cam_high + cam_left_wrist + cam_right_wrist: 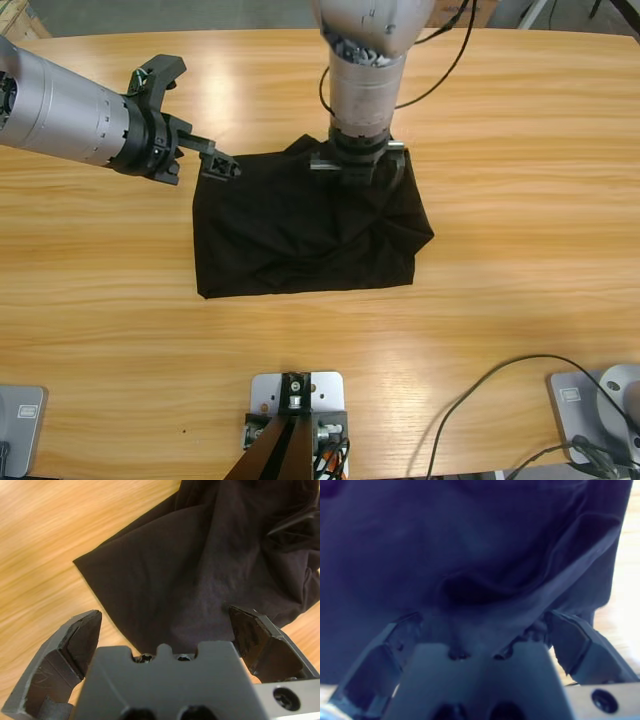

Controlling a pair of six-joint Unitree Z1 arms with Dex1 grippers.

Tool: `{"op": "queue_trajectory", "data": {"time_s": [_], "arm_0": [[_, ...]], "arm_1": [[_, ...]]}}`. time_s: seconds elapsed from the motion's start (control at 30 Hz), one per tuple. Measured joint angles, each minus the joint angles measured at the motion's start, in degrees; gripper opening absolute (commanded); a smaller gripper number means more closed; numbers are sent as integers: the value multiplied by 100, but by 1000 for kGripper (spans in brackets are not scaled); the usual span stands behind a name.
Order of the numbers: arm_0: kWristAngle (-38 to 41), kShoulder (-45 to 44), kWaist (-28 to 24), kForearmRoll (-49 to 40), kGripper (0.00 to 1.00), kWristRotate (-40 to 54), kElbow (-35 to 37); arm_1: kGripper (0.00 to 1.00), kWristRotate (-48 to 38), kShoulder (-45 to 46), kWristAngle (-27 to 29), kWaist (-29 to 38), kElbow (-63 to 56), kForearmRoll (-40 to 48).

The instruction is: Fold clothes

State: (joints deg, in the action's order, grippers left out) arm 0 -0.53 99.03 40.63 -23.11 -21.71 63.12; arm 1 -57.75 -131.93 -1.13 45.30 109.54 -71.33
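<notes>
The left gripper (165, 630), jaws spread wide, hovers at the folded black shirt's (300, 230) ten o'clock corner, its arm slanting steeply down from nine o'clock. The right gripper (482, 630), jaws parted, hovers above bunched fabric at the twelve o'clock edge, its arm dropping steeply from above. The shirt lies mid-worktop (520, 300). No lettering or label shows; folds hide the collar.

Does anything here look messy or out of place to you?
Only slightly: the black shirt on the table is a rough rectangle, but its right side near the right end effector is bunched and wrinkled, with an uneven edge. Nothing looks spilled or damaged.
</notes>
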Motion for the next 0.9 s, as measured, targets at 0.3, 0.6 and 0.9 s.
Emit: {"op": "queue_trajectory", "data": {"time_s": [0.3,0.6,0.9], "arm_0": [[1,0,-11,54,1000,-6,0],[2,2,-11,114,1000,-6,0],[2,1,-12,221,1000,-6,-122]], "arm_1": [[442,0,-221,48,-198,272,-180],[0,3,-231,187,-198,341,-451],[572,-189,-230,439,-82,232,-1213]]}}
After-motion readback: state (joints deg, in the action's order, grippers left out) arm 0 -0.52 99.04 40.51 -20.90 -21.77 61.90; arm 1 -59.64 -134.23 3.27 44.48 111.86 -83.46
